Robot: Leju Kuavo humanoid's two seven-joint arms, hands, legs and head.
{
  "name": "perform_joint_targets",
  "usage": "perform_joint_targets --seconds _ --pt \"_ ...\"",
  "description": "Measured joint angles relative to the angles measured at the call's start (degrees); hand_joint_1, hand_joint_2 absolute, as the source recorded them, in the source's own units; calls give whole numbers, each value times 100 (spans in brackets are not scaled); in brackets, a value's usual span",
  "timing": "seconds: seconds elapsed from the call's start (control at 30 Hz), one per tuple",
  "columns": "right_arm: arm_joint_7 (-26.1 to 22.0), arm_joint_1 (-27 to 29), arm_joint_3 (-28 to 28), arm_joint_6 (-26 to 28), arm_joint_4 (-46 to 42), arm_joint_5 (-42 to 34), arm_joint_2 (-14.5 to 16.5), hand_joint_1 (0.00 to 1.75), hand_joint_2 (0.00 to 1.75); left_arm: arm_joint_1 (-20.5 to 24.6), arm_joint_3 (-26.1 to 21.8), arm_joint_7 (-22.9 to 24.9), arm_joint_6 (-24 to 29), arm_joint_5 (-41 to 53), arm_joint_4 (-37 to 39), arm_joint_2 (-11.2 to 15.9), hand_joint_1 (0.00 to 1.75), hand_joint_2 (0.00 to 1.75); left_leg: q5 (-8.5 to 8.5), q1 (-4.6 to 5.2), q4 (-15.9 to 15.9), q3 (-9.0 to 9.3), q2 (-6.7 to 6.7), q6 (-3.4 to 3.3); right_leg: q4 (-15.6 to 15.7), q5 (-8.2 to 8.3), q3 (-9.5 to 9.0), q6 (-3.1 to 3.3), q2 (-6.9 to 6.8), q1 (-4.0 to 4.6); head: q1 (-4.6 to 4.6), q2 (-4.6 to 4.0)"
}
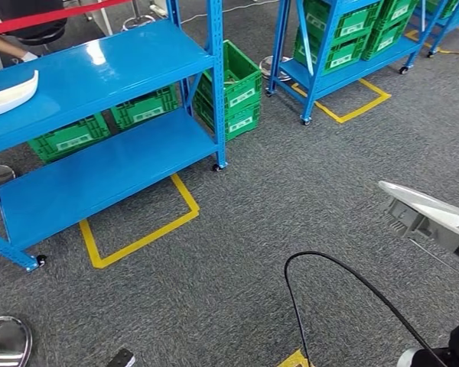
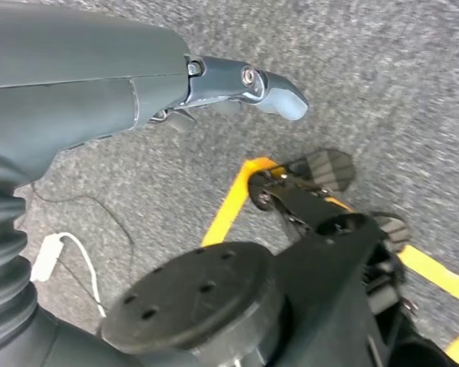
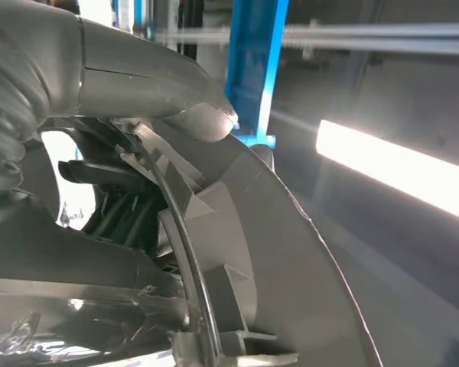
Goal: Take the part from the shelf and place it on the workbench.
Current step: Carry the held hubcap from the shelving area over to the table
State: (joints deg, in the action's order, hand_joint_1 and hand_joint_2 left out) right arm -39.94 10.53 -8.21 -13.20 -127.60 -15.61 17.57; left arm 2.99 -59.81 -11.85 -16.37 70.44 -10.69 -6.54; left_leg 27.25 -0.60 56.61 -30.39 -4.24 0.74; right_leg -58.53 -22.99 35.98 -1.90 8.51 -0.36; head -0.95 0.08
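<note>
From the head view I see a blue shelf [image 1: 100, 84] on the left with two levels, standing on castors outside a yellow taped outline [image 1: 141, 237] on grey carpet [image 1: 262, 214]. A white curved part [image 1: 11, 95] lies on its upper level at the far left edge. I count two green crates [image 1: 71, 136] behind that shelf's lower level, two more stacked beside its right post [image 1: 230, 90], and several on a second blue rack [image 1: 343, 46] further back. At the right edge a grey ribbed part [image 1: 426, 214] sticks into the picture, above the carpet and well apart from the shelf. A black cable [image 1: 331, 275] loops up in front of me.

In the left wrist view my left hand [image 2: 157, 84] hangs over carpet and yellow tape, fingers stretched out straight, holding nothing. A white cable [image 2: 60, 252] lies on the floor.

The right wrist view gives what the head view does not: my right hand [image 3: 146, 84] grasps the grey part [image 3: 262, 252], thumb on its curved face, ribs and a thin cable showing on the underside. A blue post [image 3: 256, 61] stands behind.
</note>
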Motion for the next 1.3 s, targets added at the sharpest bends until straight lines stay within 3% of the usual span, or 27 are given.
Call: perform_joint_targets --seconds 0.03,0.13,0.23,0.27,0.33,0.37,0.43,0.5,0.6,0.67,0.73,0.77,0.8,0.83,0.9,0.93,1.0,1.03,1.1,1.17,1.23,1.3 --pt "1 -4 -11 57 -18 -12 0 175 175 4 -30 7 -3 -62 -1 6 0 175 -18 -3 -7 -7 79 -31 -17 -3 38 -32 -26 0 3 -1" --pt "1 -14 -27 122 -26 -39 0 175 175 19 -129 22 -27 -214 -2 23 0 175 -61 -16 -29 -14 260 -100 -274 -212 180 -87 -416 31 79 -1" --pt "1 -19 -27 125 -26 -38 0 175 175 15 -151 22 -29 -230 -2 27 0 175 -64 -11 -29 -19 298 -108 -457 -337 252 -104 -545 32 105 -1" --pt "2 -19 -28 130 -26 -40 0 175 175 5 -172 23 -30 -234 -2 31 0 175 -67 -5 -29 -25 351 -112 -727 -478 358 -120 -619 24 109 -1" --pt "4 -19 -38 148 -23 -44 0 175 175 -18 -239 29 -37 -244 -2 39 0 175 -75 7 -25 -46 592 -116 -1233 -690 470 -164 -789 -5 114 -1" --pt "4 -19 -43 156 -21 -46 0 175 175 -26 -266 32 -41 -248 -2 41 0 175 -78 9 -22 -52 724 -114 -1216 -669 373 -176 -873 -17 115 -1" --pt "7 -21 -47 152 -19 -67 0 175 175 -22 -309 46 -57 -304 -2 43 0 175 -72 24 -14 -42 901 -80 -512 -431 -111 -172 -1133 -2 119 -1" --pt "7 -23 -55 135 -18 -147 0 175 175 -15 -386 91 -86 -428 -2 44 0 175 -72 61 0 -34 1017 -21 -61 -341 -363 -103 -1298 28 111 -1" --pt "7 -17 -97 112 -19 -293 1 175 175 -3 -498 160 -107 -490 -2 30 0 175 -77 71 -1 -33 1175 68 -25 -305 -303 37 -1116 36 106 -1" --pt "4 -17 -134 104 -21 -343 7 175 175 8 -511 168 -108 -435 -2 21 0 175 99 46 190 -113 993 123 -1 -254 -273 119 -977 14 100 -1" --pt "4 -14 -163 77 4 -442 14 175 175 0 -513 163 -96 -384 -2 8 0 175 479 30 828 -405 650 144 6 -216 -229 175 -840 1 76 -1" --pt "6 -3 -169 45 41 -531 15 175 175 -17 -512 158 -66 -324 -2 1 0 175 640 30 1201 -584 549 143 6 -199 -204 191 -757 4 67 -1" --pt "8 14 -172 10 98 -637 15 175 175 -36 -501 150 -20 -217 -2 -4 0 175 709 32 1464 -714 491 136 5 -184 -182 197 -666 8 61 -1" --pt "10 30 -172 -17 165 -731 15 175 175 -53 -474 144 17 -87 -2 -6 0 175 662 35 1537 -757 456 125 4 -168 -165 194 -571 12 63 -1" --pt "14 48 -169 -33 298 -823 15 175 175 -67 -410 140 -2 46 -2 -5 0 175 309 36 1091 -549 350 87 3 -136 -141 166 -390 12 62 -1" --pt "16 48 -169 -32 347 -834 15 175 175 -66 -393 150 -53 17 -2 -5 0 175 132 29 732 -373 196 64 -2 -120 -126 143 -312 11 62 -1" --pt "14 49 -172 -34 411 -837 15 175 175 -66 -399 183 -122 -73 -2 -12 0 175 -22 1 180 -117 -76 43 -34 -92 -69 88 -169 13 70 -1" --pt "13 51 -173 -35 433 -842 15 175 175 -70 -404 198 -123 -68 -2 -16 0 175 -17 -2 79 -77 -136 34 -39 -74 -36 53 -103 8 72 -1" --pt "11 61 -173 -36 482 -853 13 175 175 -78 -405 222 -95 -13 -2 -28 0 175 -27 2 49 -76 -12 -5 -33 -34 26 -19 1 -12 72 -1" --pt "10 60 -164 -42 531 -850 8 175 175 -80 -405 234 -66 40 -2 -31 0 175 -54 -6 31 -76 150 -66 -217 -149 141 -79 -237 5 120 -1" --pt "9 27 -112 -47 608 -840 -5 175 175 -99 -401 237 -44 108 -2 -23 0 175 -61 2 24 -76 318 -101 -836 -500 416 -131 -642 20 173 -1" --pt "13 -38 -10 -20 754 -848 -28 175 175 -128 -386 235 -56 165 -2 -21 0 175 -57 17 27 -78 509 -109 -1500 -785 694 -165 -798 1 177 -1"
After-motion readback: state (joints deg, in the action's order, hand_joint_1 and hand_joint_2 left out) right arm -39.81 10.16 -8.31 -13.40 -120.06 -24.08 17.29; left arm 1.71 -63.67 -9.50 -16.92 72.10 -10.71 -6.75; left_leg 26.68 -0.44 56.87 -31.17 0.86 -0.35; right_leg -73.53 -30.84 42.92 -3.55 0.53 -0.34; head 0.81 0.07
